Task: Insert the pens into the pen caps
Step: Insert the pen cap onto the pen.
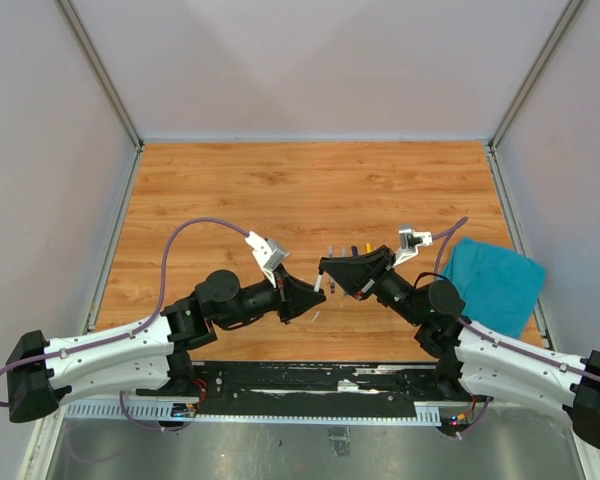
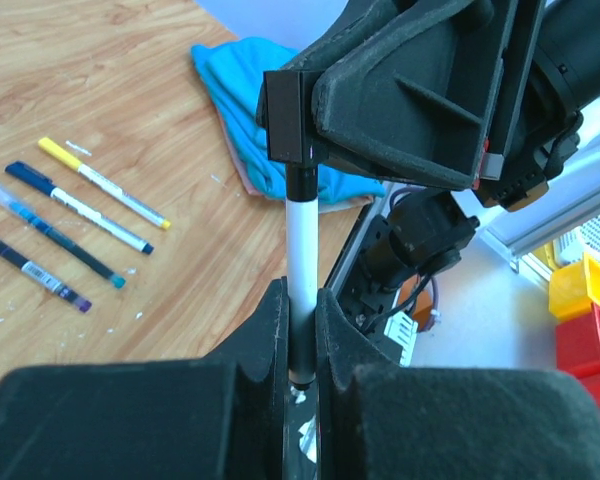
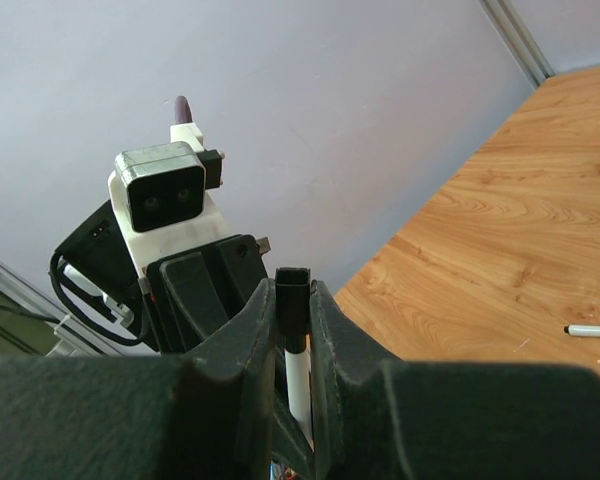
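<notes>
Left hand (image 2: 300, 305), pen (image 2: 302, 240), cap (image 3: 294, 287), right hand (image 3: 294, 305)

The surface (image 1: 310, 190) is smooth wood grain; the cloth (image 2: 230, 90) soft, crumpled teal fabric; the left pincer (image 2: 301, 320) matt, grainy black plastic; the white pen (image 2: 302, 240) glossy.

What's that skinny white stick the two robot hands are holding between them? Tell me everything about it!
It is a white pen: a thin, smooth, plastic-looking barrel stretched straight between the two grippers, up in the air. The left gripper pinches one end. The other end turns black and runs into the right gripper, which pinches a black cap over it. How deep the pen sits in the cap cannot be told.
</notes>
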Tool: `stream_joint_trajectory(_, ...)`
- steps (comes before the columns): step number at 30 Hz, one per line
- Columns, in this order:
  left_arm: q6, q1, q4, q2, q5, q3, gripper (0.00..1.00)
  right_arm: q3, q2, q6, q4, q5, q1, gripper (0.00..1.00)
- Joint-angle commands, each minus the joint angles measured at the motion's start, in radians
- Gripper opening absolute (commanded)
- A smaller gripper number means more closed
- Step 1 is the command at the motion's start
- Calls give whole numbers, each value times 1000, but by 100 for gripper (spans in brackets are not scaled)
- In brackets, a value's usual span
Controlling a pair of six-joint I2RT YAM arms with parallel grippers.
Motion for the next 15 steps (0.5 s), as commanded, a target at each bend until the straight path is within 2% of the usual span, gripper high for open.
stream_joint_trajectory(1,25,8,224,-26,-47,81,1,-72,58,-4,-145,-123,110,1)
stream_joint_trajectory(6,27,6,219,-32,-54,77,1,-81,48,-7,-152,-101,128,1)
stream_joint_trajectory(10,27,8,195,-25,-47,73,1,-2,-13,-81,-274,-57,128,2)
stream_joint_trajectory(15,19,8,161,-8,-24,59,0,111,-79,-183,-380,13,127,28)
